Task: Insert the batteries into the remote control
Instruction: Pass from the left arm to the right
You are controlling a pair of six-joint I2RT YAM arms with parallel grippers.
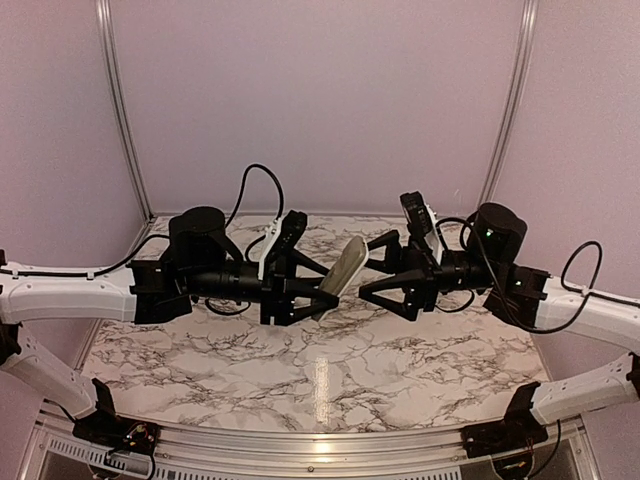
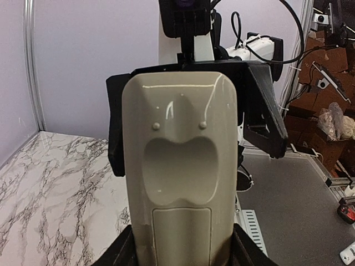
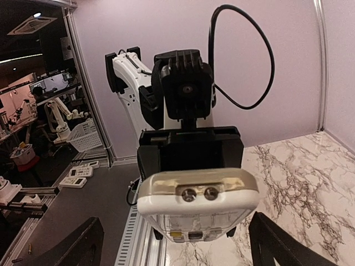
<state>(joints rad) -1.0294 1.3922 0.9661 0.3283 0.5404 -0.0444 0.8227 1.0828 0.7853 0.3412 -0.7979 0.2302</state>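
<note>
Pale lilac walls enclose a table with a white marble pattern veined in grey. Two black-and-white robot arms reach in from the left and right edges and meet nose to nose in the air above the middle of the table.

The left gripper is closed on the remote control and holds it clear of the table, tilted, with its upper end leaning to the right. In the left wrist view the tan-grey back of the remote fills the centre. It shows two small bumps, a shallow scooped recess and, below that, the outline of a rectangular cover panel. The black fingers clamp its lower sides.

The right gripper faces the remote with its jaws spread wide. In the right wrist view its two fingers sit far apart at the bottom corners, and the remote's end, with two small round emitters, sits between them without touching either. The white button face points downward there.

A black cable loops above the left arm.
</note>
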